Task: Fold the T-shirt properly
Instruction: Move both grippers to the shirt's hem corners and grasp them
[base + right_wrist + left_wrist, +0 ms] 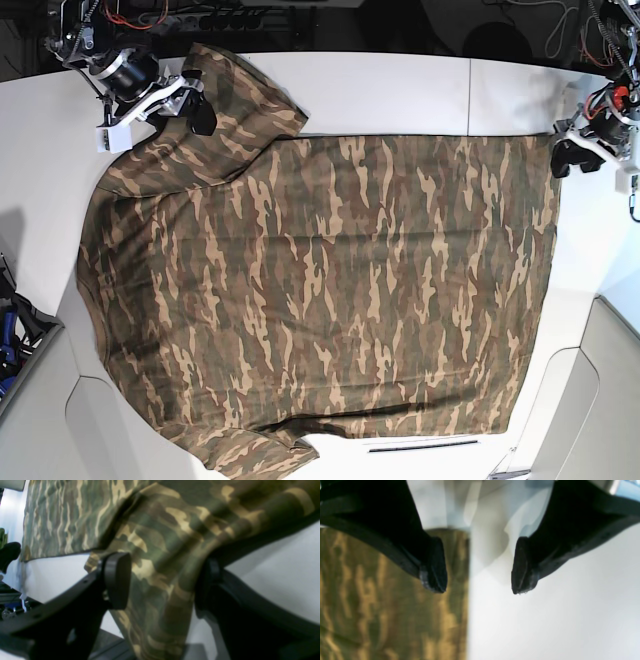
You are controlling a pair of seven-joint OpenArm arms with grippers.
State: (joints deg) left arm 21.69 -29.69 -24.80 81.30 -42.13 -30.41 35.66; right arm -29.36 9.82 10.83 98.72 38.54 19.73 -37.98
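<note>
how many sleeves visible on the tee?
2. On the T-shirt, one sleeve lies at the base view's top left by the right pincer; the other sleeve at bottom left.

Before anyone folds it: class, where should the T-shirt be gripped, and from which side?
Probably the T-shirt's upper sleeve, which lies between the right gripper's open jaws. Close from the table's edge: the sleeve juts out from the flat body, offering a loose hem to pinch.

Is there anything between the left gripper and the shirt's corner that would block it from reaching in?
Nothing visible does. The left gripper hangs open at the T-shirt's corner, one finger over the camouflage cloth and the other over the bare white table. No other object lies between them.
</note>
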